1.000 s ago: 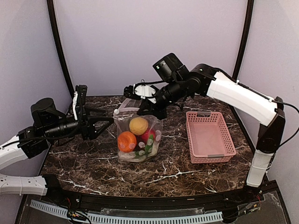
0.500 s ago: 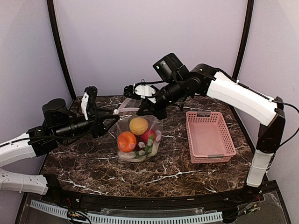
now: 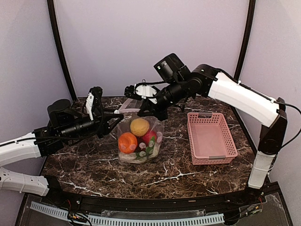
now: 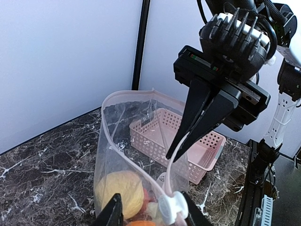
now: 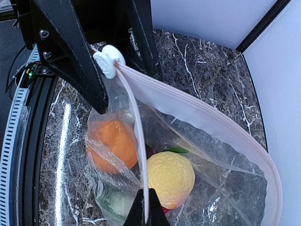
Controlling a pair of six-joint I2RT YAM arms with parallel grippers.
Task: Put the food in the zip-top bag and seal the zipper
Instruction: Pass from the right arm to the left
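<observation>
The zip-top bag (image 3: 139,147) stands upright at mid-table, mouth open, with the food inside: an orange piece (image 3: 127,142), a yellow piece (image 3: 139,126) and a red ball (image 3: 150,137) show; green and pale pieces also show low in the bag. My right gripper (image 3: 142,113) is shut on the zipper (image 5: 141,141) strip and holds the mouth up; it also shows in the right wrist view (image 5: 146,207). My left gripper (image 4: 151,214) is open at the bag's left corner, jaws on either side of the white slider (image 4: 171,207), which rests against one finger.
A pink lattice basket (image 3: 210,137) stands to the right of the bag, with nothing visible in it. The dark marble table (image 3: 94,165) has a black rail along its near edge. Both arms meet above the bag's mouth.
My left arm has moved right toward the bag, and its jaws now straddle the white slider. The right gripper and bag have stayed put.
</observation>
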